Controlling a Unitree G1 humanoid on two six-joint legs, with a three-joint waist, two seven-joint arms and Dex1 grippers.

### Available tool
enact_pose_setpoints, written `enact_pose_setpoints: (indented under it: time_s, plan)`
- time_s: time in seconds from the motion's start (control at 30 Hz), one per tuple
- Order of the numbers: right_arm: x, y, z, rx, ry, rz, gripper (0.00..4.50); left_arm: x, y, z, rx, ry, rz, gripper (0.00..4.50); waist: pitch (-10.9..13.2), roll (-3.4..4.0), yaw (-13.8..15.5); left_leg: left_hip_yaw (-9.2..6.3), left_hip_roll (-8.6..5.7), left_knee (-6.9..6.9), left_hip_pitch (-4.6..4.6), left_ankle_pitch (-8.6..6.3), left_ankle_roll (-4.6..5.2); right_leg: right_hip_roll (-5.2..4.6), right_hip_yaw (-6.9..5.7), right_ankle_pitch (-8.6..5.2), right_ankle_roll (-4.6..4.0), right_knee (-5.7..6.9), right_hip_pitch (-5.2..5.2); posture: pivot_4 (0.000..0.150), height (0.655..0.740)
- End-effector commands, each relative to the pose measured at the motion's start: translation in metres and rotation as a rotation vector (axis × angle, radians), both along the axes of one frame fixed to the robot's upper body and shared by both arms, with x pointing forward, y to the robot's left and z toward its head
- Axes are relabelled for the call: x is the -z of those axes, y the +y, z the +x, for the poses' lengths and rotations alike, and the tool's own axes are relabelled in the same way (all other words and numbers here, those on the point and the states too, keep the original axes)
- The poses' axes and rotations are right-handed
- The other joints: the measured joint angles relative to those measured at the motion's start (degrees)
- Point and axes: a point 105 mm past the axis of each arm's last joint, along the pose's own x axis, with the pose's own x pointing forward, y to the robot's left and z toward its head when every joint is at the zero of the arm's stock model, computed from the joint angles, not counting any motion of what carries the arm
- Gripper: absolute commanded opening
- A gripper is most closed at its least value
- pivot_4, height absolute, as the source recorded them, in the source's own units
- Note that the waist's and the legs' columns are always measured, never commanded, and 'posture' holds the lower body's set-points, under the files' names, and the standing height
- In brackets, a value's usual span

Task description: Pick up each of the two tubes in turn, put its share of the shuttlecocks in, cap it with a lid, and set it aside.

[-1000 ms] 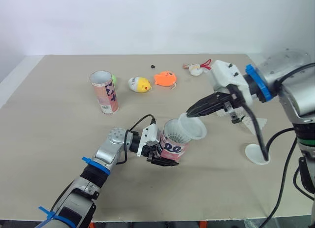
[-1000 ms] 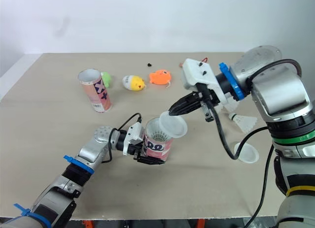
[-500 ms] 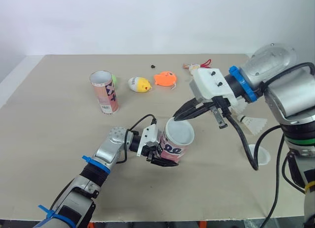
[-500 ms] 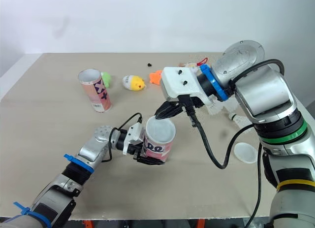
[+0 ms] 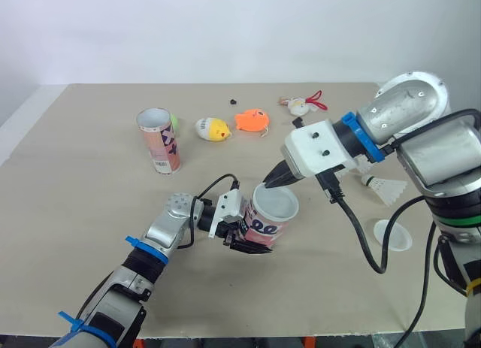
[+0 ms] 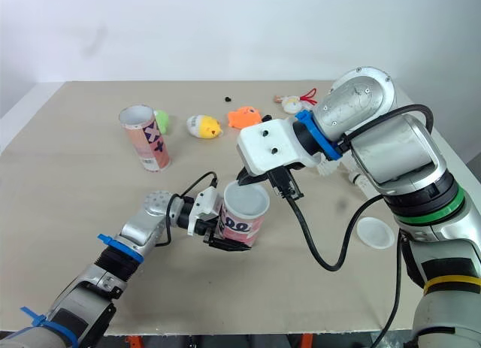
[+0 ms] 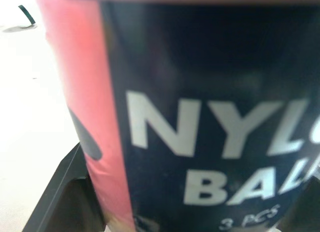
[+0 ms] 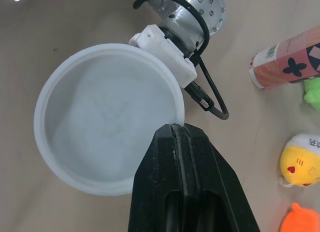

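Clamping the glossy pink cylindrical tube (image 5: 264, 228) by its side, the left end effector (image 5: 242, 231) holds it tilted. A round translucent plastic lid (image 5: 278, 203) covers the tube's mouth, rim pinched by the right end effector (image 5: 273, 182).

Your table (image 5: 90, 213), front centre: tube (image 5: 264, 226) in your left gripper (image 5: 240, 231), lid (image 5: 275, 203) on top. Left rear: second tube (image 5: 160, 141), upright. To its right: chick toy (image 5: 212, 128), then fish toy (image 5: 252, 121). Far right: shuttlecock (image 5: 385, 188), spare lid (image 5: 393, 235) before it.
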Motion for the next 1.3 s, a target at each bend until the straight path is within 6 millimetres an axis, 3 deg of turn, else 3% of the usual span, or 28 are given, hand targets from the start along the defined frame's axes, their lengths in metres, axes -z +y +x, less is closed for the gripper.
enact_pose_setpoints:
  time_s: [0.03, 0.33, 0.67, 0.93, 1.17, 1.3]
  plan:
    - [0.008, -0.005, -0.004, -0.024, 0.0, -0.077, 0.03, 0.009, 0.008, 0.003, -0.019, 0.028, 0.043, 3.24, 0.0, 0.0, 0.0, 0.0, 0.0, 0.0, 0.01, 0.0, 0.0, 0.0, 0.0, 0.0, 0.0, 0.0, 0.0, 0.15, 0.74]
    - [0.012, -0.009, -0.007, -0.062, -0.037, -0.143, 0.03, 0.008, 0.009, 0.004, -0.024, 0.025, 0.042, 3.24, 0.0, -0.01, 0.0, 0.02, 0.01, 0.0, 0.04, 0.0, 0.0, 0.01, 0.0, 0.0, -0.01, 0.0, 0.02, 0.15, 0.74]
    - [0.034, -0.007, -0.003, -0.105, -0.067, -0.243, 0.03, 0.007, 0.01, 0.005, -0.031, 0.024, 0.037, 3.24, -0.1, -0.09, 0.0, 0.05, 0.07, 0.0, 0.26, 0.0, 0.0, 0.03, 0.0, -0.09, -0.09, 0.0, 0.17, 0.15, 0.74]
    - [0.041, 0.016, -0.004, -0.18, -0.01, -0.204, 0.03, 0.008, 0.011, 0.006, -0.053, 0.024, 0.028, 3.24, -0.2, -0.22, -0.2, 0.12, 0.21, -0.25, 1.11, 0.0, -0.01, 0.07, -0.05, -0.26, -0.48, 0.0, 0.78, 0.15, 0.74]
    - [0.04, 0.031, -0.008, -0.182, 0.067, -0.105, 0.03, 0.008, 0.012, 0.006, -0.062, 0.025, 0.022, 3.24, -0.2, -0.24, -0.6, 0.09, 0.43, -0.33, 1.22, 0.0, -0.01, 0.32, -0.06, -0.25, -0.65, 0.0, 0.84, 0.15, 0.74]
    - [0.033, 0.034, -0.012, -0.181, 0.093, -0.056, 1.33, 0.008, 0.012, 0.005, -0.063, 0.027, 0.021, 3.24, -0.2, -0.24, -0.8, 0.09, 0.67, -0.34, 1.25, 0.0, -0.01, 0.59, -0.05, -0.22, -0.79, 0.0, 0.84, 0.15, 0.74]
